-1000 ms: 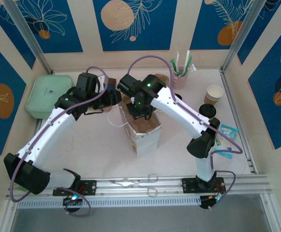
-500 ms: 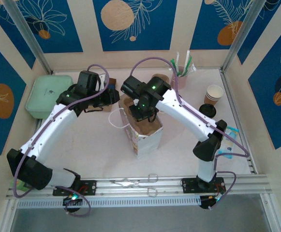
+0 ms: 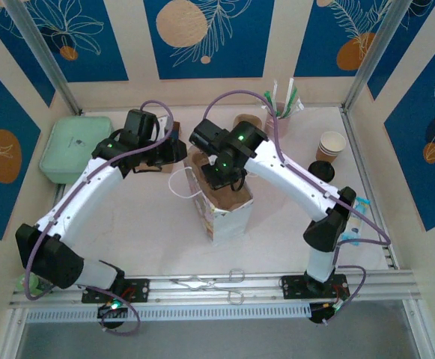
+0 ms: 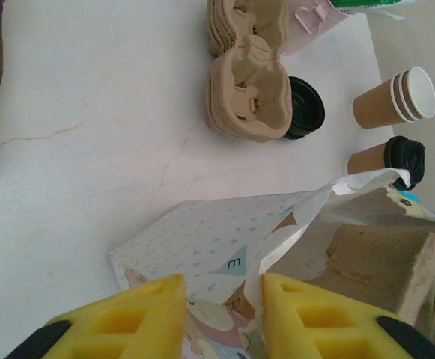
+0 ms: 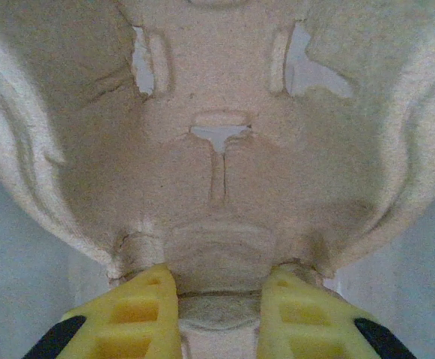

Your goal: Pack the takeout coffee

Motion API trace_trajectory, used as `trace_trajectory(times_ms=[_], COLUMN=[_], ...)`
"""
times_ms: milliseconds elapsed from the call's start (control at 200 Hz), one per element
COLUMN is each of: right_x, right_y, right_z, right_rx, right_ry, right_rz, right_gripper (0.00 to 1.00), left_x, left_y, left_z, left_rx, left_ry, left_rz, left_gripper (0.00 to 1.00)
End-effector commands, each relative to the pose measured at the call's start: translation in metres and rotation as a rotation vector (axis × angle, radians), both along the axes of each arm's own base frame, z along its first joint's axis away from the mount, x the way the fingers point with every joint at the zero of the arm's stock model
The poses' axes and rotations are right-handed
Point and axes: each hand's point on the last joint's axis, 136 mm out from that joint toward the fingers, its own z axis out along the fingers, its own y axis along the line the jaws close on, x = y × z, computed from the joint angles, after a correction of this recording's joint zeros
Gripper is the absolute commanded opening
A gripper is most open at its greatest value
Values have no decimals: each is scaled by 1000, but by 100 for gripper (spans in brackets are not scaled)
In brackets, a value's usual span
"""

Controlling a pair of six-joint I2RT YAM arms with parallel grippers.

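The takeout coffee (image 4: 393, 157), a kraft cup with a black lid, stands on the table at the right (image 3: 323, 170), apart from both grippers. A patterned paper bag (image 3: 228, 217) stands open in the middle. My right gripper (image 5: 218, 280) is shut on the centre ridge of a brown pulp cup carrier (image 5: 217, 172) and holds it inside the bag's mouth (image 3: 232, 196). My left gripper (image 4: 221, 288) straddles the bag's rim (image 4: 217, 239) at its far left corner (image 3: 181, 149). Its jaws are open, with one finger touching the paper edge.
A stack of pulp carriers (image 4: 247, 97) and loose black lids (image 4: 303, 108) lie behind the bag. Stacked lidless cups (image 3: 332, 143) and a pink cup of straws (image 3: 279, 120) stand at the back right. A green box (image 3: 71, 146) sits at the far left. Metal tongs (image 3: 213, 283) lie on the front rail.
The left gripper's jaws have narrowed around the bag's rim and its arm has edged toward the bag. The right arm has shifted slightly right with the carrier in the bag.
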Motion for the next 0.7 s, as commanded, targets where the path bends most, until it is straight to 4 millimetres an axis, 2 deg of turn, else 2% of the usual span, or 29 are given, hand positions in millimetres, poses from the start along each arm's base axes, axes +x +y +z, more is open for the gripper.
trace_trajectory(times_ms=[0, 480, 695], right_x=[-14, -32, -31], right_y=[-3, -4, -8], right_z=[11, -14, -20], right_rx=[42, -3, -34], right_ry=[6, 106, 106], right_rz=[43, 115, 102], right_gripper=[21, 21, 21], left_x=[5, 7, 5], left_y=[2, -2, -2], left_z=[7, 14, 19], left_rx=[4, -16, -30], left_ry=[-21, -37, -44], left_rz=[-6, -14, -15], left_gripper=[32, 29, 29])
